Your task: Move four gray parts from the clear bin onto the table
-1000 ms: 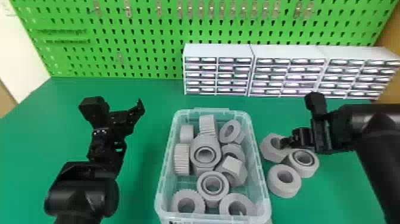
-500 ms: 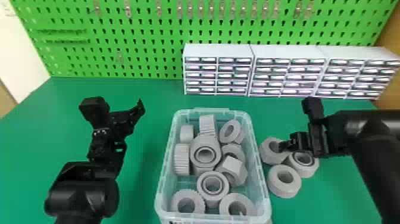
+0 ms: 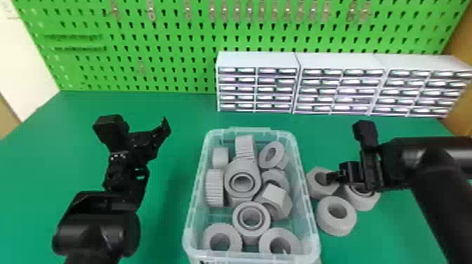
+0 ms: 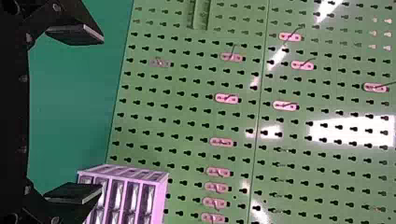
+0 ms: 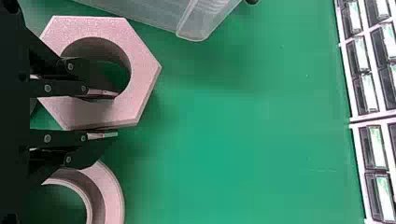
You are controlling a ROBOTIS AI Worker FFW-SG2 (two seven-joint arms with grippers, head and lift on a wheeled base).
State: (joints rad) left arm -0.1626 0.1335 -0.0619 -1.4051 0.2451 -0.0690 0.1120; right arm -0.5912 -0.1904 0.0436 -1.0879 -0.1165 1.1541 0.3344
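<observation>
Gray parts (image 3: 333,228) nr bin (image 3: 312,217) R edge; L end effector (image 3: 144,135) apart.

Brightly lit | white glare patches on pegboard (image 4: 261,119) | soft shadows on table (image 5: 243,121), right wrist view

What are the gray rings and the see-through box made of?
The gray rings look like dull plastic, maybe printed, since one has a speckled, grainy top and none shine like metal. The box seems to be smooth, clear plastic: you can see the rings through its wall.
</observation>
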